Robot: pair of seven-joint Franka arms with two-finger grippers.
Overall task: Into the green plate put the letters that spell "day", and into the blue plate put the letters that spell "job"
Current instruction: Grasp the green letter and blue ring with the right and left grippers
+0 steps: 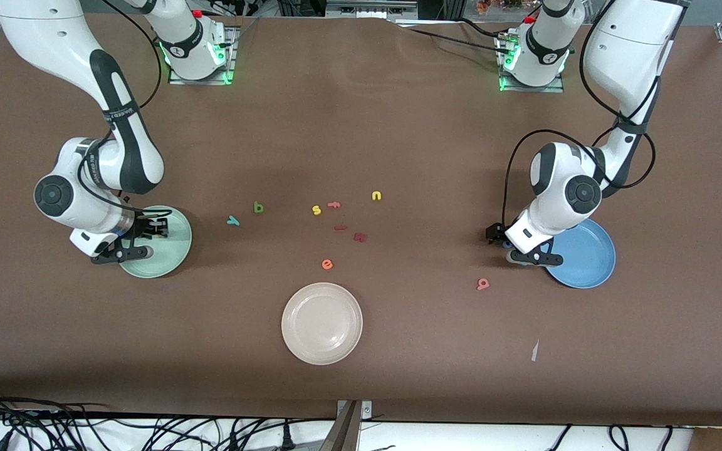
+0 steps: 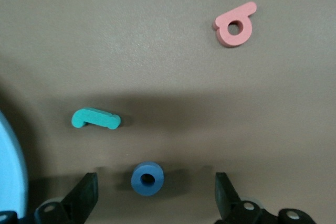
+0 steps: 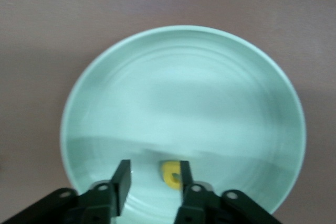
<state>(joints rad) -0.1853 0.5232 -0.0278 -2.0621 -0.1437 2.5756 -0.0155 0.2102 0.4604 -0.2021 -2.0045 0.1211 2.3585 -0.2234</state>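
Hovering over the green plate [image 3: 184, 103], the right gripper [image 3: 152, 182], jaws parted, risked dragging the yellow "a" [image 3: 170, 174] out if foam clung, while the left gripper [image 2: 156, 192], spread wide, straddled the "o" [image 2: 147, 178] beside the blue plate [image 2: 10, 177].

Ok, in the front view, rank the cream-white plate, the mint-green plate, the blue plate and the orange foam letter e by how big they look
1. Round cream-white plate, largest.
2. Round sky-blue plate and round mint-green plate: look alike, both partly hidden by arms, so unranked.
3. Orange foam letter e, smallest.
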